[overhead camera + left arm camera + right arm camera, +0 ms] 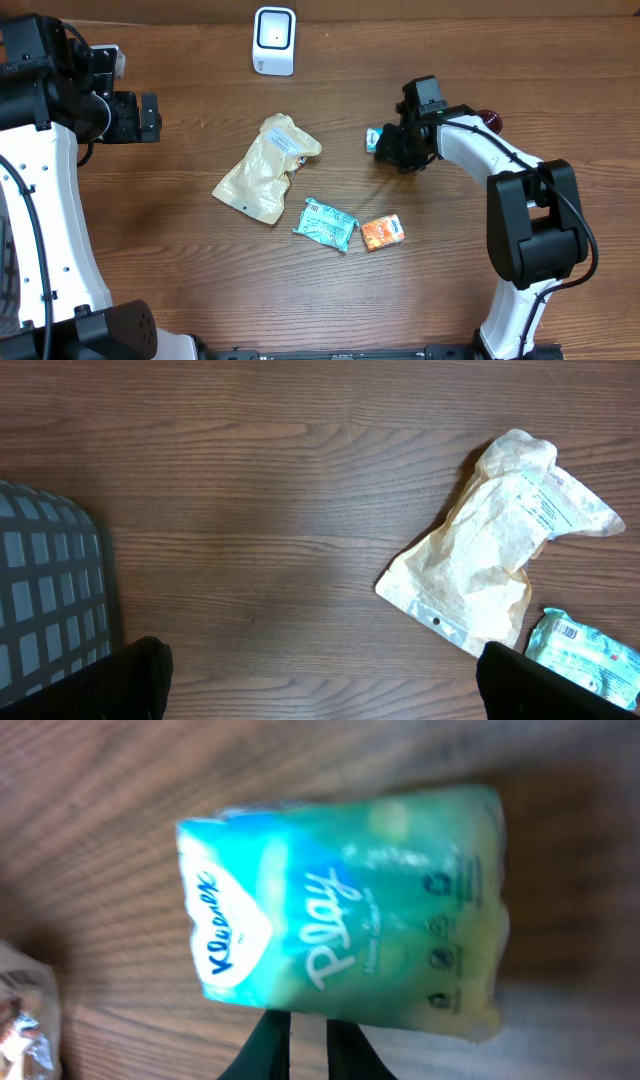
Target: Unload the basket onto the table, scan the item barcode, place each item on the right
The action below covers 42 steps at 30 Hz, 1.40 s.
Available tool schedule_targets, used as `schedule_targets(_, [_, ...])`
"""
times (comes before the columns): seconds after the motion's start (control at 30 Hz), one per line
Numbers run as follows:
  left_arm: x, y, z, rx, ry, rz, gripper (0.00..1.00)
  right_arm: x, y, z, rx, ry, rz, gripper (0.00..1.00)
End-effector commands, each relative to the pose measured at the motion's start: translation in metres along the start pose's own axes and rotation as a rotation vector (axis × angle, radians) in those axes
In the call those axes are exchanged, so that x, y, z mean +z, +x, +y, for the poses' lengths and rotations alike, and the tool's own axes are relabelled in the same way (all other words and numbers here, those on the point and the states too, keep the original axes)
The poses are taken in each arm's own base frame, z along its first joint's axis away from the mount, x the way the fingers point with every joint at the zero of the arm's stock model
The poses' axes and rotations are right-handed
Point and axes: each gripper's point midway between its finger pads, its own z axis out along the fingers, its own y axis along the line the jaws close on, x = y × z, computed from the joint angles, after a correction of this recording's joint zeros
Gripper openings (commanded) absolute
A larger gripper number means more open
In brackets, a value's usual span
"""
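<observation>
We're on the right gripper, and its fingers are pressed almost together, pinching the near long edge of the tissue pack. In the wrist view the pack fills the middle of the picture. Its long axis runs side to side across the fingers, with the branded end on the left and the small printed symbols on the right. From overhead we only see a sliver of the tissue pack, poking out of the gripper's left side, right of centre on the table.

The scanner stands at the far edge, well apart and up to the left. The wood between it and the pack is bare. A crumpled beige pouch lies left of the pack. A teal packet and an orange packet sit side by side nearer the front.

Over on the far left, the left gripper hangs with its fingers spread wide and nothing between them. Its camera shows the pouch, a corner of the teal packet and a grey basket at the left edge.
</observation>
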Motion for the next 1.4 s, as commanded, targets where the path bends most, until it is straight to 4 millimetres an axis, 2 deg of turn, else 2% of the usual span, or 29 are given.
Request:
schedule_targets(0.0, [0.003, 0.000, -0.004, 0.032, 0.006, 0.009, 0.99, -0.001, -0.007, 0.007, -0.064, -0.029, -0.027, 0.13])
schedule_targets(0.2, [0.003, 0.000, -0.004, 0.032, 0.007, 0.010, 1.00, -0.005, -0.016, 0.012, -0.129, -0.041, -0.054, 0.15])
schedule_targets(0.33, [0.003, 0.000, -0.004, 0.032, 0.006, 0.009, 1.00, -0.020, -0.019, 0.023, -0.161, -0.053, -0.049, 0.17])
schedule_targets(0.5, [0.003, 0.000, -0.004, 0.032, 0.006, 0.009, 1.00, -0.060, -0.017, 0.052, -0.220, -0.127, -0.031, 0.22])
schedule_targets(0.6, [0.003, 0.000, -0.004, 0.032, 0.006, 0.009, 1.00, -0.094, -0.013, 0.063, -0.232, -0.135, -0.045, 0.23])
schedule_targets(0.83, [0.003, 0.000, -0.004, 0.032, 0.006, 0.009, 1.00, -0.156, 0.001, 0.079, -0.296, -0.155, -0.101, 0.27])
schedule_targets(1.03, [0.003, 0.000, -0.004, 0.032, 0.006, 0.009, 1.00, -0.194, 0.018, 0.083, -0.311, -0.158, -0.136, 0.33])
schedule_targets(1.17, [0.003, 0.000, -0.004, 0.032, 0.006, 0.009, 1.00, -0.203, 0.023, 0.075, -0.302, -0.115, -0.142, 0.39])
schedule_targets(1.37, [0.003, 0.000, -0.004, 0.032, 0.006, 0.009, 1.00, -0.194, 0.022, 0.061, -0.251, -0.046, -0.121, 0.40])
